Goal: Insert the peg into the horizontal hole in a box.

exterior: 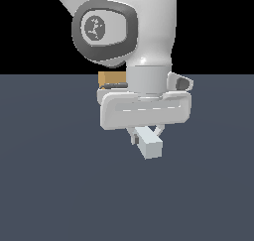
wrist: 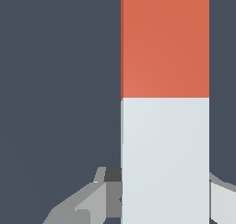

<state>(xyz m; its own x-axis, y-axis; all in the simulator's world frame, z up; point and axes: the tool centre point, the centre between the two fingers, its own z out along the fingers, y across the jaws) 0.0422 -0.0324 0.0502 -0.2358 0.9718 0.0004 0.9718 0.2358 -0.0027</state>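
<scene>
The peg's white end (exterior: 150, 146) pokes out toward the camera from under my gripper (exterior: 145, 132), which is shut on it. In the wrist view the peg (wrist: 165, 103) fills the middle, white near the fingers (wrist: 87, 202) and orange-red farther out. It appears lifted off the floor. The tan box (exterior: 111, 79) shows only as a small corner behind the hand, at the exterior view's left of the wrist. The hole is hidden.
The dark blue-grey floor (exterior: 49, 185) spreads all around. The arm's large white link (exterior: 129, 27) fills the upper middle of the exterior view and the hand below it covers most of the box.
</scene>
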